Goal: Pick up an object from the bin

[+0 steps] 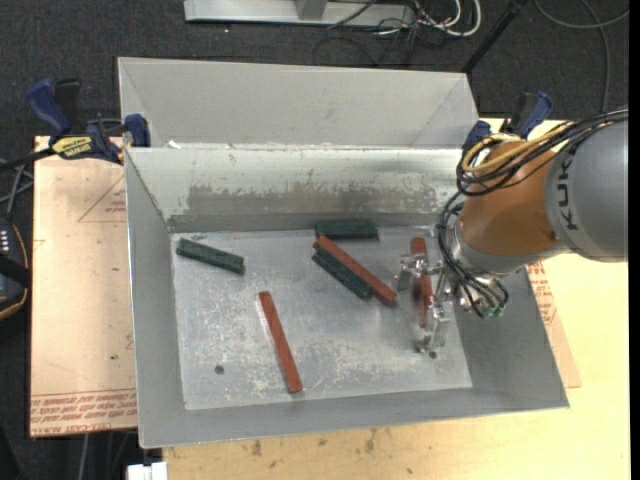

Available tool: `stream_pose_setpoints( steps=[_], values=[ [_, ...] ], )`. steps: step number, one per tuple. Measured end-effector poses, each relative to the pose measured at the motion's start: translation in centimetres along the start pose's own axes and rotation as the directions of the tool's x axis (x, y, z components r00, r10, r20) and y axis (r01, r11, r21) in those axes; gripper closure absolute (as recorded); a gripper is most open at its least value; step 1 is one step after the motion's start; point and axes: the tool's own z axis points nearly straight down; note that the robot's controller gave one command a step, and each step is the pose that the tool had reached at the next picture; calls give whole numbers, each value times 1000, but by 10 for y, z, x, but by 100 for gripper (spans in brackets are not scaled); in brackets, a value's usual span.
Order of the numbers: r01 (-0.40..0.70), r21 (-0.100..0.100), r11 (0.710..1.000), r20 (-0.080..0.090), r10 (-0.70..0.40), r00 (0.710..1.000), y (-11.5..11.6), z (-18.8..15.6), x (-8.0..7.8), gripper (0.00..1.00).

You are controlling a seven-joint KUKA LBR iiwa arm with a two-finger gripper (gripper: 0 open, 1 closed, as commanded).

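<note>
Nearest, toward the front of the grey metal bin, a long red bar is seen lying at a slant on the floor, well apart from the other things. To its right, close to the bin's right wall, the hand is found low over the floor, below the orange-covered wrist and its cables. A red piece is seen just beside or beneath the hand, partly hidden by it; whether it is gripped cannot be told, nor whether the hand is spread or closed. Further back, near the middle, a slanted red bar is laid along a dark green bar, touching it. At the left a lone green bar is seen, and farthest, at the foot of the back wall, a far green bar
</note>
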Motion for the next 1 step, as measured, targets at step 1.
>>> stream_pose_setpoints(
  steps=[1],
  values=[
    [75, 0, 997, -2, -75, 997, 21, -7, -48, 0]
  ],
)
